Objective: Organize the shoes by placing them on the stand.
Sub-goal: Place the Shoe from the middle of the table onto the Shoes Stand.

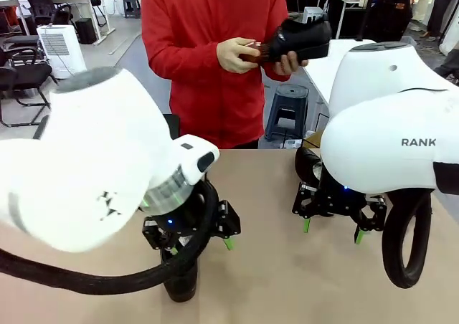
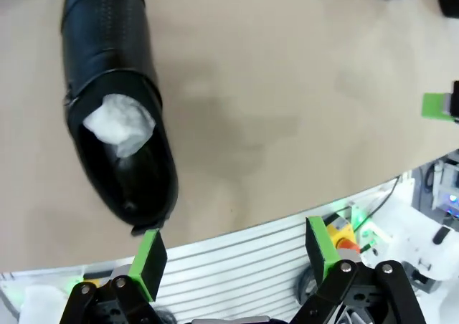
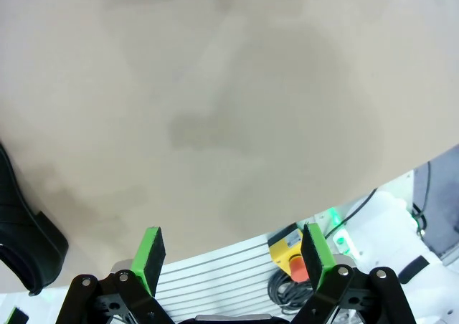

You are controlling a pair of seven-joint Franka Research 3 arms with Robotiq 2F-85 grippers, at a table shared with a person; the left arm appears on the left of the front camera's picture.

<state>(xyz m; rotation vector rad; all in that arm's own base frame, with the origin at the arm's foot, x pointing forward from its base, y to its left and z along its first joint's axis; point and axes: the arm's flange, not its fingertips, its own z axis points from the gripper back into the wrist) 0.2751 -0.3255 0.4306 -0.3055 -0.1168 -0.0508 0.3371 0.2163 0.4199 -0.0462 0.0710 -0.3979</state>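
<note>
The left gripper [image 2: 233,249] hangs with its jaws wide, one pad just beside the heel of a black leather dress shoe [image 2: 118,87] that lies on the table [image 2: 301,109]. The right gripper [image 3: 229,249] is also wide and holds nothing; a second shoe [image 3: 21,231] lies near it. The glossy leather probably slips and marks easily. The stiff heel rim seems the best hold.
</note>
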